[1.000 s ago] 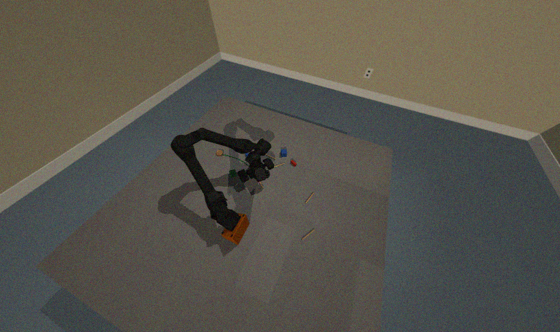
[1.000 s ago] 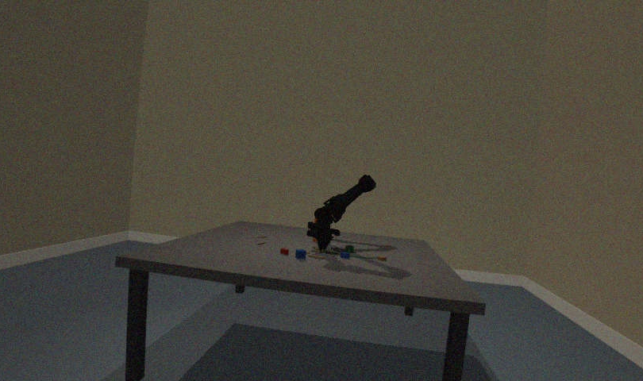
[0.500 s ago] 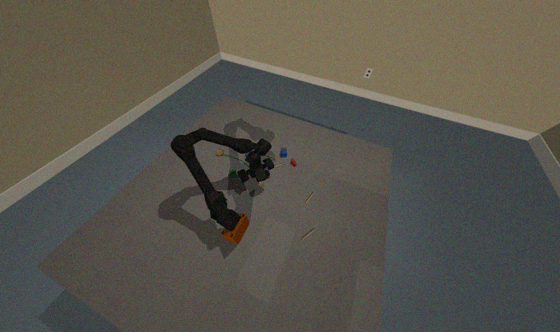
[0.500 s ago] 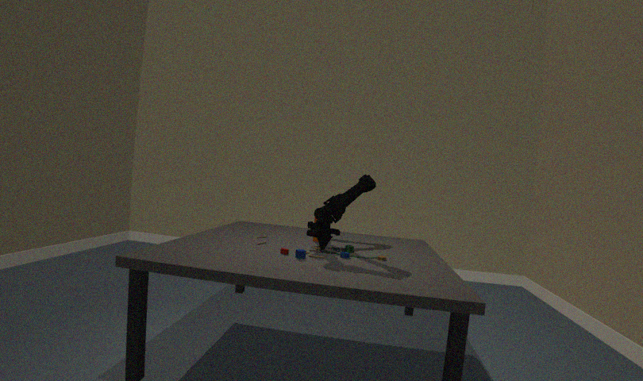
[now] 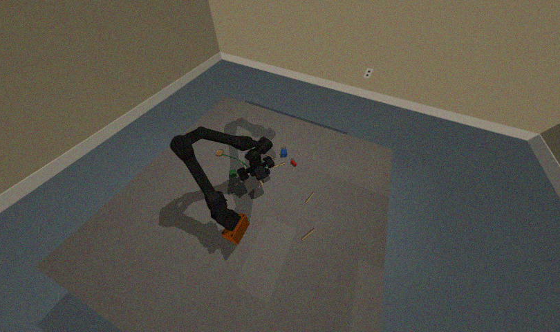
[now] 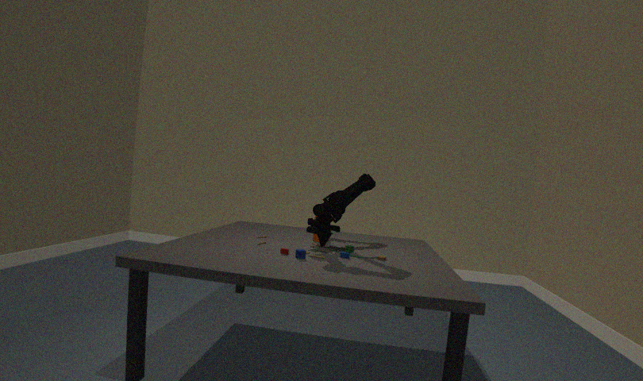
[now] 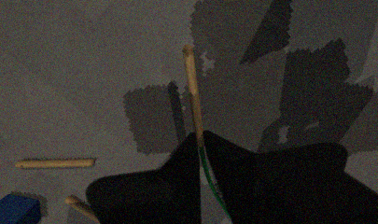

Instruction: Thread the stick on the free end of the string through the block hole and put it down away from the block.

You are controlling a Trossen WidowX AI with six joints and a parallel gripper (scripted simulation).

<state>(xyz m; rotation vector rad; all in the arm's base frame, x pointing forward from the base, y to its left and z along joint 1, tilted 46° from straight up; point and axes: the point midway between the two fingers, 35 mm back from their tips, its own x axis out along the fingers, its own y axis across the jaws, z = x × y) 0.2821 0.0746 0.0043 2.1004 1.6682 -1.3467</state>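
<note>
My gripper (image 7: 199, 136) (image 6: 321, 244) is shut on the thin wooden stick (image 7: 191, 75) (image 5: 261, 183), at the end where the green string (image 7: 215, 189) (image 5: 234, 158) joins it. In the wrist view the stick points up and away from the fingertips. The fingertips are low at the table; any gap under the stick cannot be told. The string runs back to the round wooden button (image 5: 219, 152) (image 6: 382, 258) on the table. The gripper body hides the fingertips in the top view. I cannot make out a block with a hole in any view.
A loose stick (image 7: 56, 163) (image 5: 278, 164) and a second one (image 7: 79, 205) lie beside the gripper. Two more sticks (image 5: 310, 197) (image 5: 308, 234) lie further off. A blue block (image 5: 283, 152) (image 6: 300, 254), a red block (image 5: 293, 162) (image 6: 284, 251) and a green block (image 5: 232, 173) (image 6: 349, 248) are nearby.
</note>
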